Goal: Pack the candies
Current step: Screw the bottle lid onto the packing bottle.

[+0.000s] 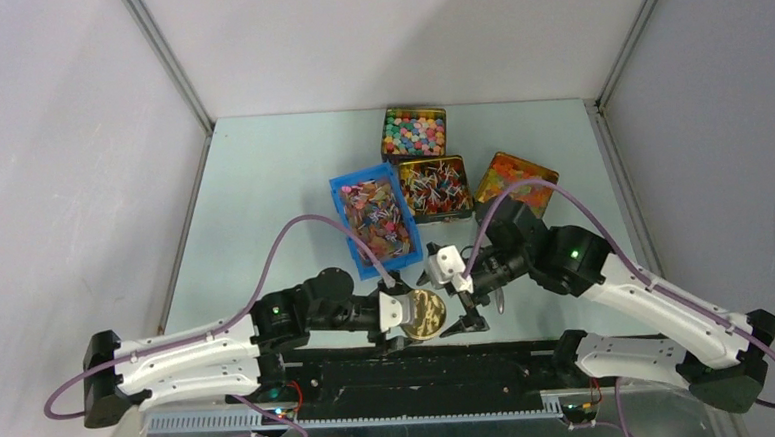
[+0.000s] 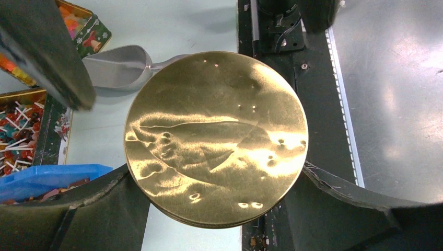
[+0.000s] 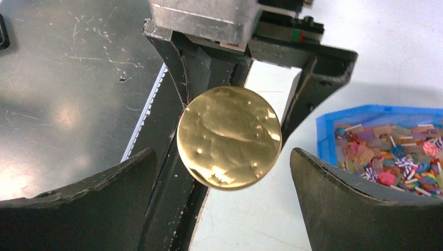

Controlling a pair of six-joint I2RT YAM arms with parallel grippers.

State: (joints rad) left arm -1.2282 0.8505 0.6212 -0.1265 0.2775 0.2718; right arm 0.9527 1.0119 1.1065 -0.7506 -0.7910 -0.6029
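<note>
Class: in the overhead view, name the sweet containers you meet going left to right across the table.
Blue bin → tin with white-tipped sweets → tin of orange jelly pieces. The tin of pastel balls, farther back, overlaps the first two sideways, so it is left out.

The left claw [image 1: 415, 315] grips a round gold metal tin [image 1: 433, 313] near the blue plastic crate [image 1: 340, 195] of wrapped candies [image 1: 379, 219].

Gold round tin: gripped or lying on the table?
Gripped. The left fingers clamp the gold round tin by its rim on both sides; the right fingers stand open, apart from it.
</note>
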